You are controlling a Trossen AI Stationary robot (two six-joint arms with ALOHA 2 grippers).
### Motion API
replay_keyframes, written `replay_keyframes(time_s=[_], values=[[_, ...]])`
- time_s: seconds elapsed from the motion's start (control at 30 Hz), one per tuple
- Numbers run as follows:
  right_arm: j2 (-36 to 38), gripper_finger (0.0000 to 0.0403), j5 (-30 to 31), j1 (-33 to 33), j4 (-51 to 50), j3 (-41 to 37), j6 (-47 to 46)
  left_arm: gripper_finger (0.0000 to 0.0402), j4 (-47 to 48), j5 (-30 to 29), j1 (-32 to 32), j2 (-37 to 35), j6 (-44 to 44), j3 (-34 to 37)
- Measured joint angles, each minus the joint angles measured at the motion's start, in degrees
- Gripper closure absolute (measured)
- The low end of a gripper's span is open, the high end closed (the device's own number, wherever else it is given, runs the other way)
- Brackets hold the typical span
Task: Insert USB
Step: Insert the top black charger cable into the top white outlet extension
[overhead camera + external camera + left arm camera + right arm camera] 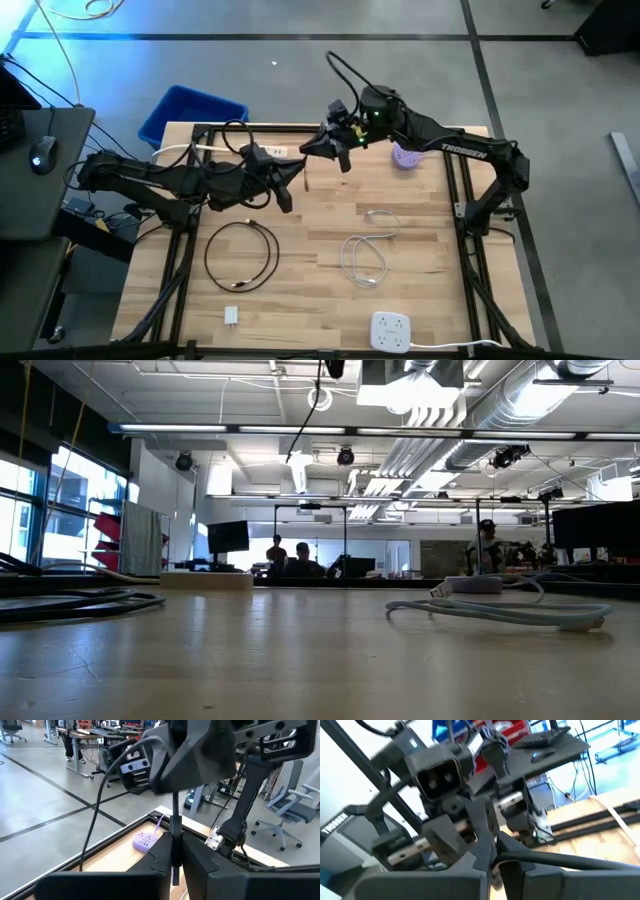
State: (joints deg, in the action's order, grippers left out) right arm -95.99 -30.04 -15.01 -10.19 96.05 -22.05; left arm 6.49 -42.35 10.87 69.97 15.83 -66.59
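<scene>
Evidently the USB cable (175, 827), a thin black lead, was held in the air over the table's back middle, pinched from both sides. The left gripper (174, 865) had its fingers (150, 857) pressed together on the lead's lower stretch, and the right gripper (492, 862) was clamped on it too, with the lead running out sideways past its fingers (480, 845). From above, the two grippers met nose to nose, left (295, 175) below right (318, 148), and the lead between them was too thin to pick out; its plug end could be made out in the left wrist view. Just beside the right gripper lay a purple strip (405, 155) on the table (420, 290). Near the left arm a white strip (275, 152) sat at the back edge. Nearer the front lay a black coil (240, 255) and, well apart from it, a loose white cable (365, 250). At the front edge were a small white charger (231, 316) and a white block (390, 330), whose cord ran off toward the frame's side. Off the back left corner stood a blue bin (190, 115); its inside showed plain blue, partly cut off by the table frame. At table height neither gripper showed, but the black coil, the white cable (500, 610) and the purple strip did, and people (300, 560) far behind, small and dark.
</scene>
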Motion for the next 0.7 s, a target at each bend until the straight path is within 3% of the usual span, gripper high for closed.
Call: replay_keyframes(time_s=[0.2,0.4,0.7], values=[[0.1,0.0402,0.0,0.0,-4.4,0.0,2.3,0.0305,1.1,0.6,-0.4,0.0,2.0,0.0],[0.1,0.0402,0.0,0.4,-8.3,0.0,5.1,0.0243,5.4,7.4,-3.4,0.4,9.8,0.0],[0.1,0.0403,0.3,0.9,-15.0,0.0,9.5,0.0225,5.8,20.8,-9.9,1.9,15.7,0.0]])
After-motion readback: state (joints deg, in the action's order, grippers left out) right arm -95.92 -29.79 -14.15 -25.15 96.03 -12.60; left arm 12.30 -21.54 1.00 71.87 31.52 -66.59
